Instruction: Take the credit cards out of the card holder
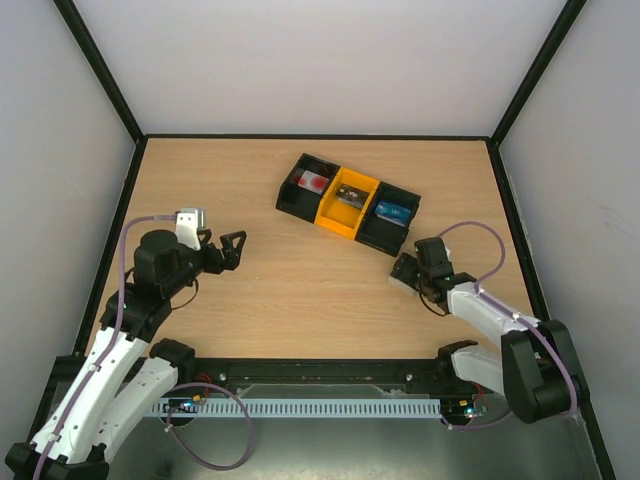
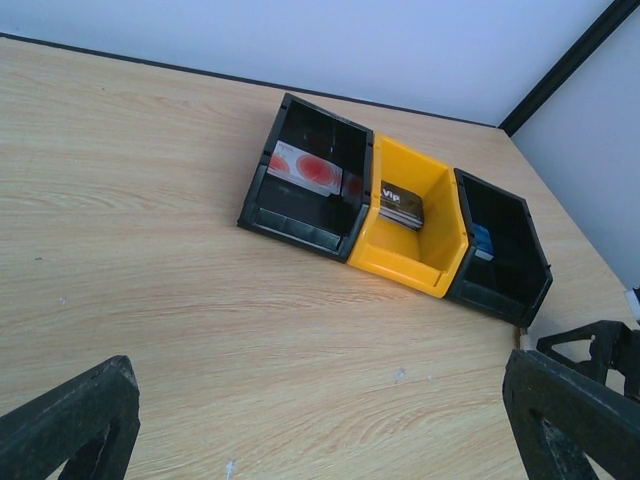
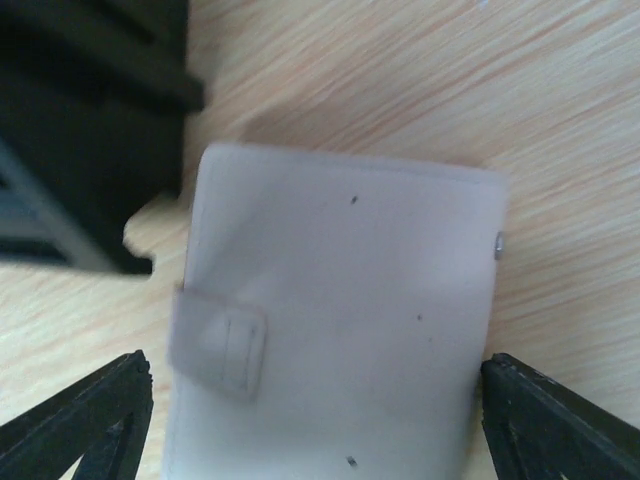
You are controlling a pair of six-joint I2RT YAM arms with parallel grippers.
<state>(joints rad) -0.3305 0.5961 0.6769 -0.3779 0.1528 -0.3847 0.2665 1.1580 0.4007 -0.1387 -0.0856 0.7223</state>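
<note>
The card holder (image 3: 340,250) is a pale grey flat sleeve with a small tab on its left edge. It lies on the table just in front of the tray's right end, also seen as the card holder (image 1: 404,273) from above. My right gripper (image 3: 315,370) is open and straddles it: the right finger touches its edge and the left finger stands slightly off. Whether any card is inside is hidden. A red credit card (image 2: 305,170), a black one (image 2: 402,206) and a blue one (image 2: 482,241) lie in the tray's compartments. My left gripper (image 2: 320,400) hangs open and holds nothing over bare table at the left.
The black-and-yellow three-compartment tray (image 1: 331,217) sits at the back centre, angled; its black right end (image 3: 90,150) is close to the holder's far left corner. Black frame rails border the table on the left, right and back.
</note>
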